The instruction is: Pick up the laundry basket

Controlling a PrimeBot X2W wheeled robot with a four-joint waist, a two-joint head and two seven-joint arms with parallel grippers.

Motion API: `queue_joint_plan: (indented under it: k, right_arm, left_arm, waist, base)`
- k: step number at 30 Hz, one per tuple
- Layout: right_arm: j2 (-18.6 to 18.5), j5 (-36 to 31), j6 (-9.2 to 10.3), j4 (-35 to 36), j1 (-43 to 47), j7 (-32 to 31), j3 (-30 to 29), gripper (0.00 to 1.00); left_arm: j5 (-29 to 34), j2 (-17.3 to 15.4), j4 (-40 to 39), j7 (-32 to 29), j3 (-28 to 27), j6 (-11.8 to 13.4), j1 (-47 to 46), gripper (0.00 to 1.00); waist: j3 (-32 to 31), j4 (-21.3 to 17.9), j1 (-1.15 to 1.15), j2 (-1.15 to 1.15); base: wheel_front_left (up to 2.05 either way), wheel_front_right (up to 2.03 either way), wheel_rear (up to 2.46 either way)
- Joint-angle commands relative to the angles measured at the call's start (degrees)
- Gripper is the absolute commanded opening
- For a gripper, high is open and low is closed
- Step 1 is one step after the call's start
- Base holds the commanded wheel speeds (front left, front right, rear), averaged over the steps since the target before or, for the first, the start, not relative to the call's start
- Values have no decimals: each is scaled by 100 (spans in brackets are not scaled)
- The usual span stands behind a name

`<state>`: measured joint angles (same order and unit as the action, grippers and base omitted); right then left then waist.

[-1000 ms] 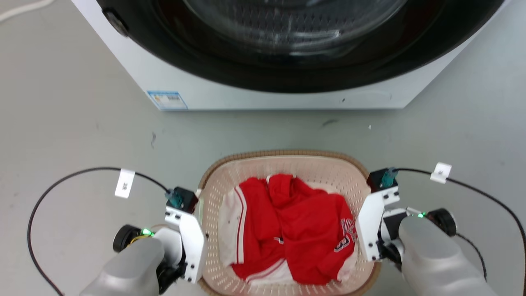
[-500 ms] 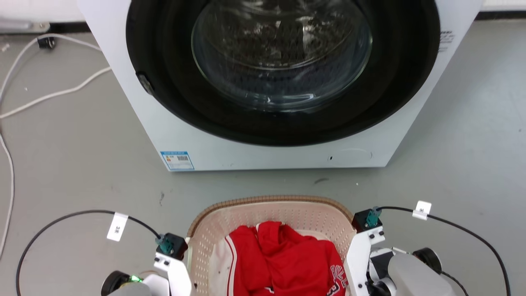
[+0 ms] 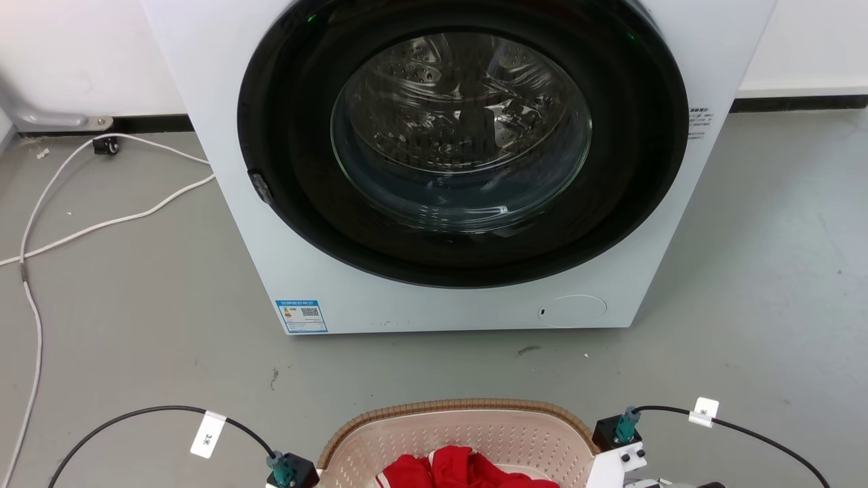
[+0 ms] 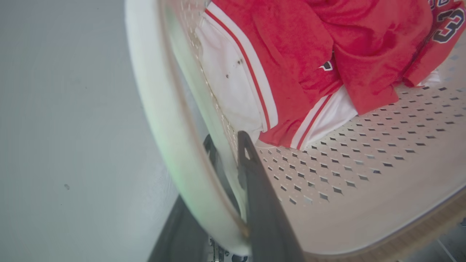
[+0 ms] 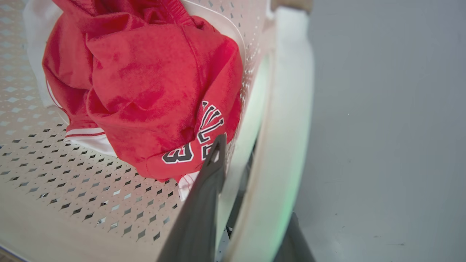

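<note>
Low at the bottom edge of the head view, centre, sits the laundry basket [image 3: 447, 405]: cream perforated walls, brown rim, a bit of red clothing [image 3: 468, 469] inside. Half a sec ago much more of it was in frame. Now the white washer [image 3: 319, 271] w/ its round dark door takes the upper frame. The whole pic has slid down, so the camera rose; the basket and washer also moved apart. The basket keeps its spot betw. the two cabled wrist blocks [image 3: 616, 434], so prob. the body is straightening w/ the load. Left wrist view: left gripper [image 4: 225, 140] is clamped across the basket's side wall, one dark finger inside by the red clothing, the other outside behind the white handle [image 4: 156, 109]; grey floor [image 4: 54, 127] at frame left. Right wrist view: right gripper [image 5: 235, 153] is likewise pinched over the opposite wall, inner finger beside the red clothing. Can't tell if the base is off the floor yet. Both grips look set for the lift.
</note>
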<state>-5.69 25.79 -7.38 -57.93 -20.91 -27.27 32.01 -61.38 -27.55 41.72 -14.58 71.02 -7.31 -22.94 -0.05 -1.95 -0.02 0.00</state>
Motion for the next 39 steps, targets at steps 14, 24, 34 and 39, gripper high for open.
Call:
queue_joint_plan:
  k: [14, 24, 34, 39]
  right_arm:
    - [-196, -270, -19, 453, 202, -330, -284, 0]
    - [-248, -473, -19, 866, 421, -523, -554, 0]
    - [-232, -649, -19, 1292, 641, -789, -809, 0]
    - [-238, -753, -19, 1494, 752, -904, -924, 0]
  left_arm:
    - [0, -334, -487, -286, 77, 207, 249, 0]
    - [15, -459, -728, -316, 60, 374, 245, 0]
    - [-5, -500, -873, -388, 59, 463, 210, 0]
    - [-50, -520, -951, -468, 57, 484, 188, 0]
  waist:
    - [-84, -15, 2, 0]
    - [-87, -39, 2, 0]
    - [-58, -46, 2, 0]
    - [-44, -27, 2, 0]
  base:
    - [0, 0, 0]
    - [0, 0, 0]
    - [0, 0, 0]
    - [0, 0, 0]
